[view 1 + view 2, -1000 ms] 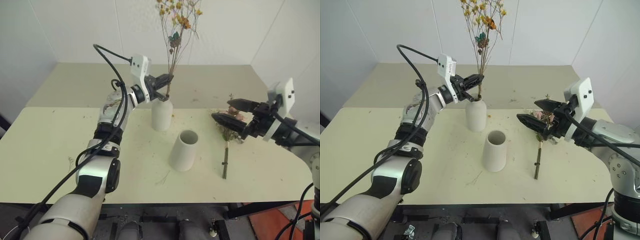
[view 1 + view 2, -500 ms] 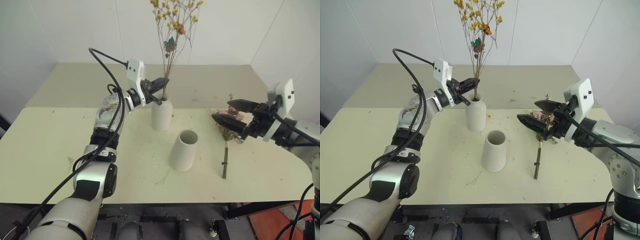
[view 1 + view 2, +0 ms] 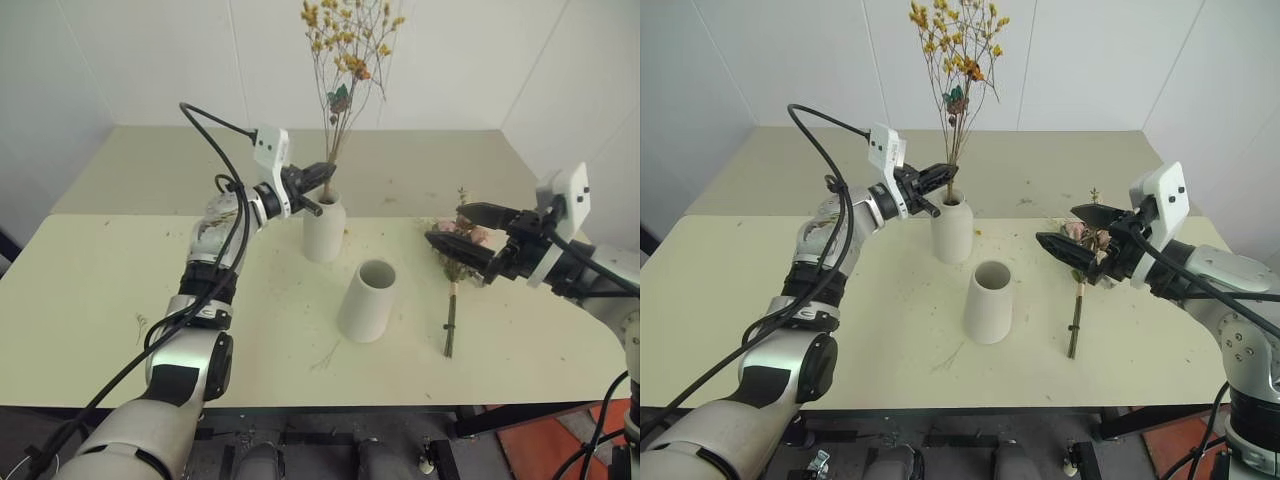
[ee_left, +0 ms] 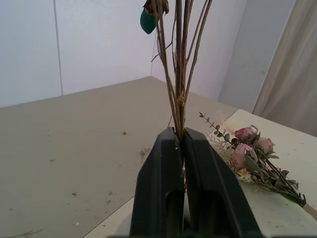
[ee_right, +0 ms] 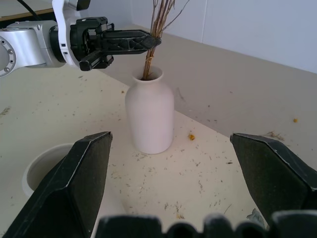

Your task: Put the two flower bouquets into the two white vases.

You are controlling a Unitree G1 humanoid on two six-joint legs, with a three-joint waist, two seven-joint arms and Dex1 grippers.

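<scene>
pinching the dried spray [image 3: 345, 70] by its stems right above the mouth of the bottle vase [image 3: 324, 228], left gripper [image 3: 322, 176] with both fingers pressed close around the stalks, stem ends already down inside the neck. looks like the letting-go step for bouquet one. risk here: top-heavy spray, narrow neck, so a pull sideways while backing off could drag the stems out or tip the bottle over. also possible for wiry twigs to snag on a finger pad.

hovering over the table [image 3: 120, 290] on the other side, right gripper [image 3: 462, 242] with jaws spread wide and nothing in them, just above the pink rose bunch [image 3: 459, 262] lying flat, stem pointing toward the near edge. cone vase [image 3: 368, 300] standing between the two, still empty. grabbing the roses by the heads instead of the stem could crush them, and swinging low could knock the cone.
</scene>
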